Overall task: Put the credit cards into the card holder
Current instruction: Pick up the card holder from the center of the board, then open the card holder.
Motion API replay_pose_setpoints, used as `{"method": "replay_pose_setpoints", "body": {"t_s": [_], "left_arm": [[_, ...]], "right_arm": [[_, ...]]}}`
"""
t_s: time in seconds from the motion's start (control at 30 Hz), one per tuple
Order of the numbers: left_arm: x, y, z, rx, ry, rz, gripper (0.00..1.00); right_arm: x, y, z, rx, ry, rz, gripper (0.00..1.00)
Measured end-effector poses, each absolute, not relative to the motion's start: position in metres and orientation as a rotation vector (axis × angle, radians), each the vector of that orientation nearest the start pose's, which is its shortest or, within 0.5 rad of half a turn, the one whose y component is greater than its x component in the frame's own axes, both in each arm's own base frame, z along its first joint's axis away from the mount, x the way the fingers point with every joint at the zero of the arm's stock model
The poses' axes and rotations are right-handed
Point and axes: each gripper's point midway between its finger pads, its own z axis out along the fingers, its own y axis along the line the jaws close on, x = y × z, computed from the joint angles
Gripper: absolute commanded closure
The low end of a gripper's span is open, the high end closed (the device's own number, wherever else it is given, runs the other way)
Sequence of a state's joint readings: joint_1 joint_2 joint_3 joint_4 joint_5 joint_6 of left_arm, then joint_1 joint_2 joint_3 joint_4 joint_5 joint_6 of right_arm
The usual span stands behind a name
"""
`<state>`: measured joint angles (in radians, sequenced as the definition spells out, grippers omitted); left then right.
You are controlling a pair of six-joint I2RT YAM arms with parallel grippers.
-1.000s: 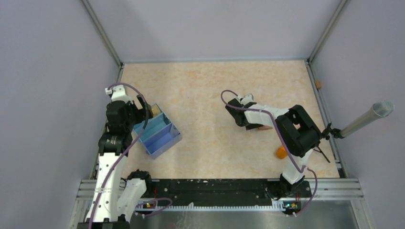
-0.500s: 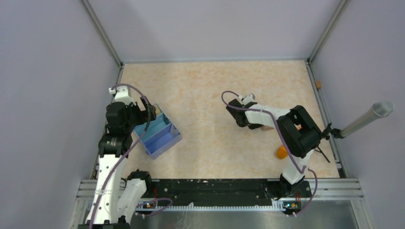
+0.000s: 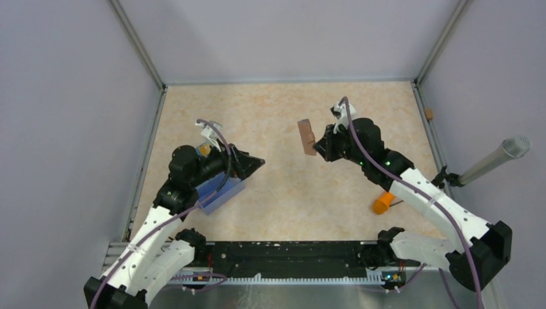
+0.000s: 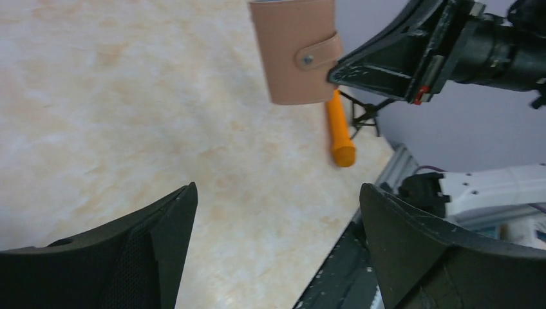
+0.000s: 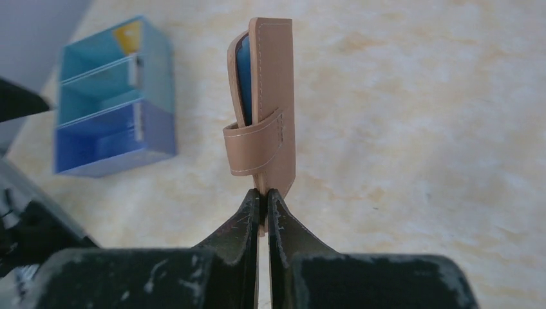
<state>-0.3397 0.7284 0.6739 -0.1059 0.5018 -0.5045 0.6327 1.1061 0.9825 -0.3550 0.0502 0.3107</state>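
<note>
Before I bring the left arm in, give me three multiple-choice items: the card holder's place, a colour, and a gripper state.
1. Where is the card holder? A lying flat, untouched; B pinched by one edge in the right gripper, held in the air; C tucked under an arm.
2. What colour shows inside its open edge? A yellow; B red; C blue.
3. How does the left gripper stand? A open and empty; B shut on a card; C shut on nothing.
Answers: 1 B, the right wrist view shows the fingers closed on its edge. 2 C, a blue strip sits between the leather flaps. 3 A, its fingers stand far apart with nothing gripped.
</note>
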Motion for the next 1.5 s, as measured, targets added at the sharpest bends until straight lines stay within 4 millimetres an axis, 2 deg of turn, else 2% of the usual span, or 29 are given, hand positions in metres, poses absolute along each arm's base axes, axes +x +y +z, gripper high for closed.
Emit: {"method": "replay_pose_setpoints", "body": {"t_s": [0.13, 0.3, 0.4, 0.5, 0.63, 0.7, 0.93, 1.13, 1.17, 1.2, 1.3, 1.33, 1.4, 1.5], "left_arm": [[0.212, -0.222, 0.275, 0.302, 1.738, -1.252, 0.01], [0.193, -0.243, 0.305, 0.408, 1.602, -1.388, 0.01], [0.186, -0.247, 0.314, 0.438, 1.560, -1.420, 0.01], [0.183, -0.248, 0.319, 0.455, 1.535, -1.432, 0.01], [0.178, -0.252, 0.324, 0.477, 1.511, -1.458, 0.02], [0.175, -0.256, 0.328, 0.497, 1.491, -1.485, 0.06], [0.165, -0.269, 0.338, 0.551, 1.432, -1.573, 0.34], [0.162, -0.270, 0.345, 0.567, 1.392, -1.596, 0.86], [0.161, -0.270, 0.345, 0.577, 1.389, -1.593, 0.95], [0.161, -0.270, 0.344, 0.582, 1.392, -1.589, 1.00], [0.165, -0.271, 0.335, 0.582, 1.449, -1.560, 1.00], [0.169, -0.271, 0.331, 0.574, 1.482, -1.539, 1.00], [0.176, -0.270, 0.321, 0.561, 1.564, -1.481, 1.00], [0.185, -0.268, 0.310, 0.565, 1.686, -1.394, 1.00]], "right_arm": [[0.253, 0.252, 0.258, -0.436, 1.943, 0.871, 1.00], [0.217, 0.285, 0.302, -0.554, 1.761, 1.224, 1.00], [0.200, 0.295, 0.325, -0.607, 1.655, 1.376, 1.00], [0.184, 0.299, 0.339, -0.654, 1.578, 1.485, 1.00], [0.171, 0.301, 0.350, -0.696, 1.527, 1.564, 1.00], [0.167, 0.301, 0.355, -0.713, 1.505, 1.591, 1.00], [0.158, 0.301, 0.358, -0.748, 1.478, 1.637, 1.00], [0.157, 0.301, 0.351, -0.751, 1.499, 1.640, 1.00], [0.158, 0.301, 0.349, -0.744, 1.508, 1.634, 0.98], [0.160, 0.301, 0.346, -0.736, 1.523, 1.625, 0.86], [0.168, 0.300, 0.334, -0.711, 1.580, 1.587, 0.39], [0.170, 0.299, 0.329, -0.703, 1.604, 1.568, 0.28], [0.178, 0.295, 0.317, -0.679, 1.657, 1.510, 0.18], [0.190, 0.285, 0.300, -0.640, 1.724, 1.377, 0.16]]}}
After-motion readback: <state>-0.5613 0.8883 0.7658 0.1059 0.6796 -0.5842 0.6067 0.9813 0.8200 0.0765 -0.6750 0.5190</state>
